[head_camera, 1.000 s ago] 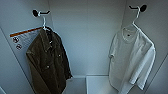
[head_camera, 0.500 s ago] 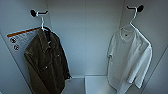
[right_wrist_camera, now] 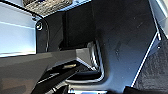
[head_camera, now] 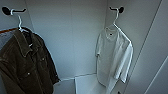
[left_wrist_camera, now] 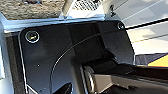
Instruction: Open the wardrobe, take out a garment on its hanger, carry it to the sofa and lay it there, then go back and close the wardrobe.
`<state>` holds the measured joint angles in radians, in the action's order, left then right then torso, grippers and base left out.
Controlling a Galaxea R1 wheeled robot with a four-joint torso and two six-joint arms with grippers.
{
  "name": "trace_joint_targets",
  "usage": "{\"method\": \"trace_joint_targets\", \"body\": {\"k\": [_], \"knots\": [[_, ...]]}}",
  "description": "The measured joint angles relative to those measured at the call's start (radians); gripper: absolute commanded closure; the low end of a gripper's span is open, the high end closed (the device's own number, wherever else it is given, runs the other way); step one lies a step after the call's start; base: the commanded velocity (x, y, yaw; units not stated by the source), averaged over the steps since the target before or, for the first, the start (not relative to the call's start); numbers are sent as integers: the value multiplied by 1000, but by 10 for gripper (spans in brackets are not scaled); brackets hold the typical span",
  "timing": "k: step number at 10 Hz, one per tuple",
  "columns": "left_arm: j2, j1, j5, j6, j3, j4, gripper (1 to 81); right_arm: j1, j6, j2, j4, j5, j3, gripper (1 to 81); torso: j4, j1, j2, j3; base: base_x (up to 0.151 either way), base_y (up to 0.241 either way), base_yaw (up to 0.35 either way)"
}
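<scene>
I look into the open wardrobe (head_camera: 75, 37), whose inside is plain white. On the right the garment (head_camera: 112, 55), a white short-sleeved shirt, hangs on its thin white hanger (head_camera: 115, 21). The hanger's hook rests over a black hook (head_camera: 120, 10) on the right inner wall. The shirt's hem reaches down close to the white bottom board (head_camera: 85, 83).
A dark olive-brown jacket (head_camera: 25, 65) hangs at the left on its own white hanger (head_camera: 19, 23) from another black hook (head_camera: 6, 10). A white panel (head_camera: 150, 50) bounds the right side beside the shirt. The wrist views show a patch of rough brownish floor covering (left_wrist_camera: 30, 10).
The whole picture has shifted left and the jacket looks larger but the shirt does not, so the camera has moved. The jacket and shirt hang as before.
</scene>
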<state>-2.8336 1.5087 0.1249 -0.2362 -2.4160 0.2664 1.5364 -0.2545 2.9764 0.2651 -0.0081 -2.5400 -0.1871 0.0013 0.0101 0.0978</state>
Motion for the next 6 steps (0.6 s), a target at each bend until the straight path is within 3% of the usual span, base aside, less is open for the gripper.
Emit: {"method": "trace_joint_targets", "body": {"k": [3,4,5,6], "knots": [[16,-10,-7,0,-1,0,10,1,0,0,0,1,0,10,-104,0,0,0,0,0,0],[13,-26,-10,0,0,0,10,1,0,0,0,0,0,10,-132,0,0,0,0,0,0],[13,-43,-13,0,3,0,10,1,0,0,-1,0,0,10,-146,0,0,0,0,0,0],[13,-66,-13,0,6,0,10,1,0,0,-1,-1,0,10,-147,0,0,0,0,0,0]]}}
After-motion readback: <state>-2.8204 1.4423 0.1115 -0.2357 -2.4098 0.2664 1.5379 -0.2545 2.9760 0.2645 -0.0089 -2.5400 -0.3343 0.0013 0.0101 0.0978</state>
